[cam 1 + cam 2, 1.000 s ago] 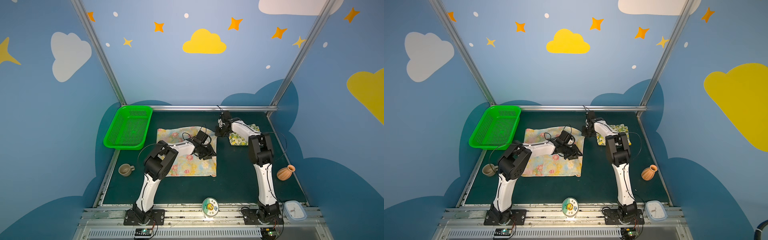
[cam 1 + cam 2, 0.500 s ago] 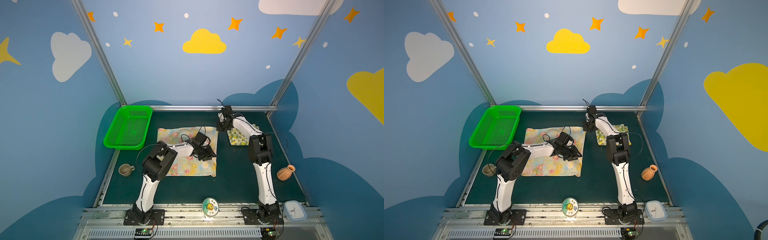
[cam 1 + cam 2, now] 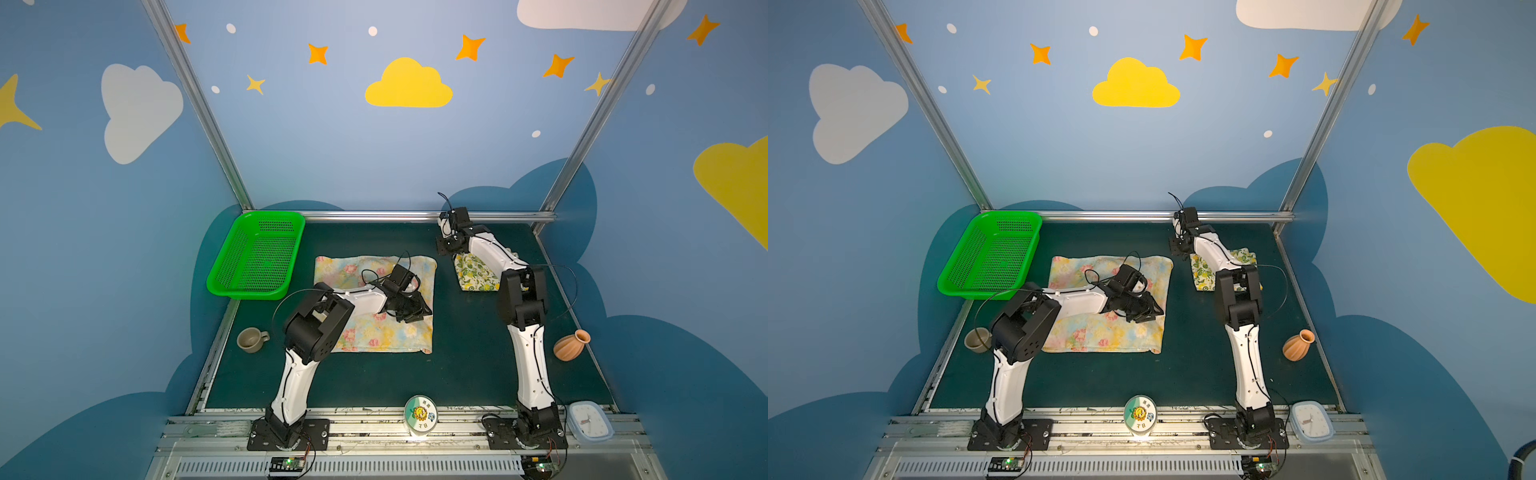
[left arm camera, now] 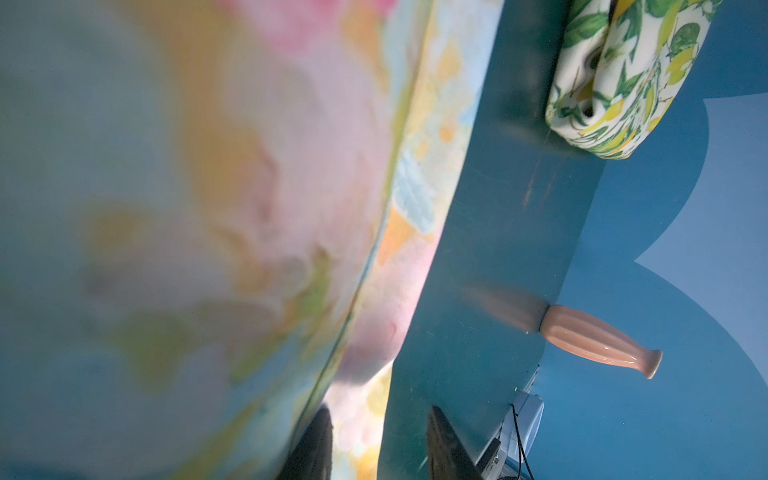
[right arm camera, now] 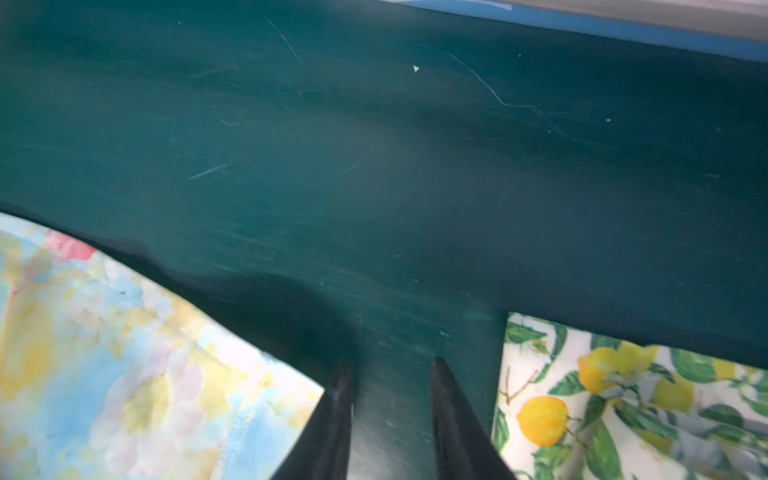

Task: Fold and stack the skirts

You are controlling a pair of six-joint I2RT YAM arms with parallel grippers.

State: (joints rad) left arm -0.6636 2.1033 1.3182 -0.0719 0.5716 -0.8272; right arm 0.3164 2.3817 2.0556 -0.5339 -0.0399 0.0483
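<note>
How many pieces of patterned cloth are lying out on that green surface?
2. The pink-flowered skirt lies spread in the middle; the lemon-print skirt sits folded toward the back right. Another could be hidden beneath them.

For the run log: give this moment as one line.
left hand: open, over floral skirt | right hand: open, over table | lemon skirt: folded, unstacked

The round badge (image 3: 420,415) on the front rail (image 3: 365,430) reads roughly "TB"; smaller characters illegible
</note>
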